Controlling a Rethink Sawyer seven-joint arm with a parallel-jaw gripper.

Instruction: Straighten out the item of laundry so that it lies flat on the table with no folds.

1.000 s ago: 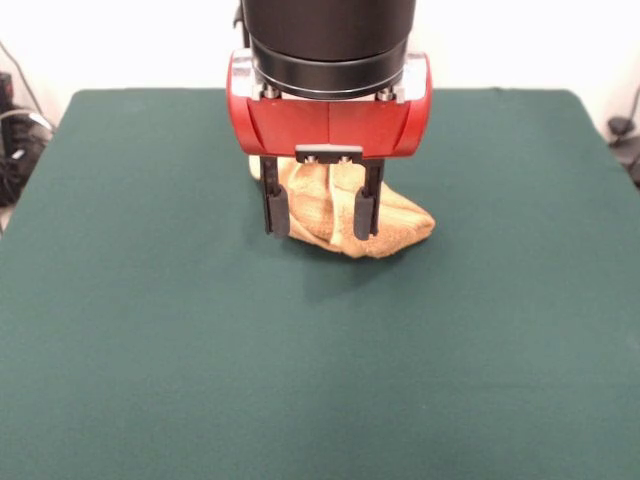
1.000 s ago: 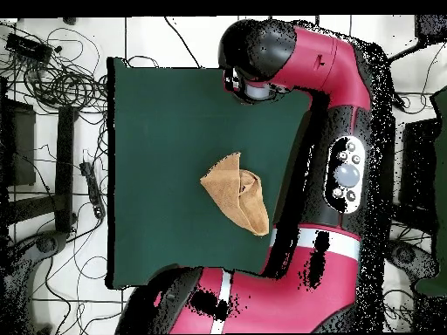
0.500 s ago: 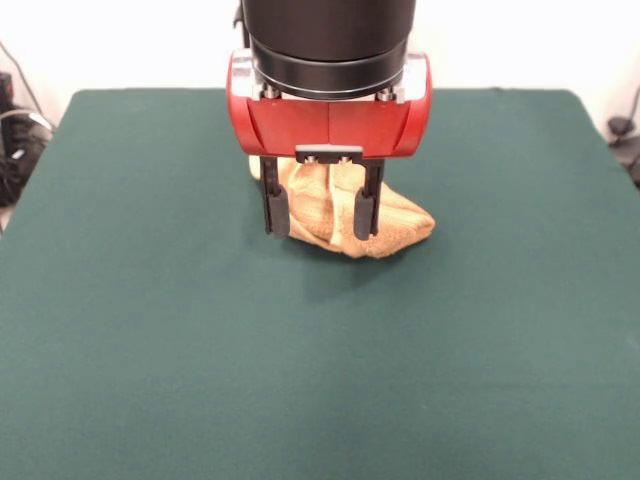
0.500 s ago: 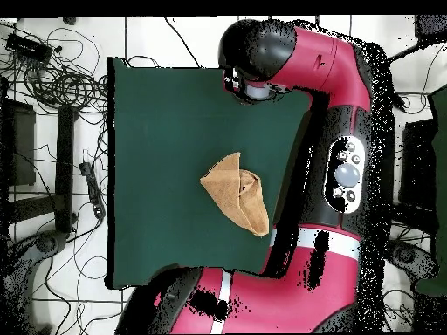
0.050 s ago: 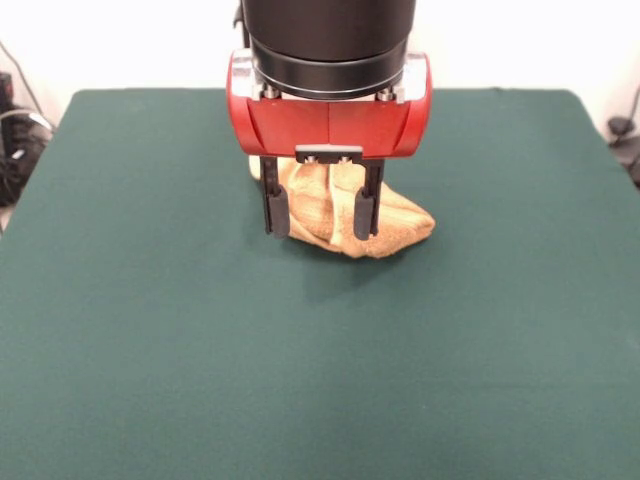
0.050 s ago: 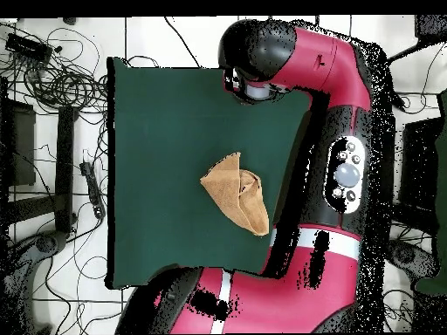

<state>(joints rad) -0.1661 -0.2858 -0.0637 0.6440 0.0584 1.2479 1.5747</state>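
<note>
Towel [image 5: 395, 225] bunched, folded into rough triangle near table [image 5: 150, 330] centre, not flat. Gripper [image 5: 320, 215] hangs in front of it in front view, fingers spread, holding nothing; contact w/ cloth unclear. My read: terry is soft, light, limp, will drape and drag on felt. I'd pinch loose outer corner or hem, pull outward to unfold.

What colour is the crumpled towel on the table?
Golden yellow-orange. The towel shows best in the overhead view, lying folded on the dark green table.
</note>
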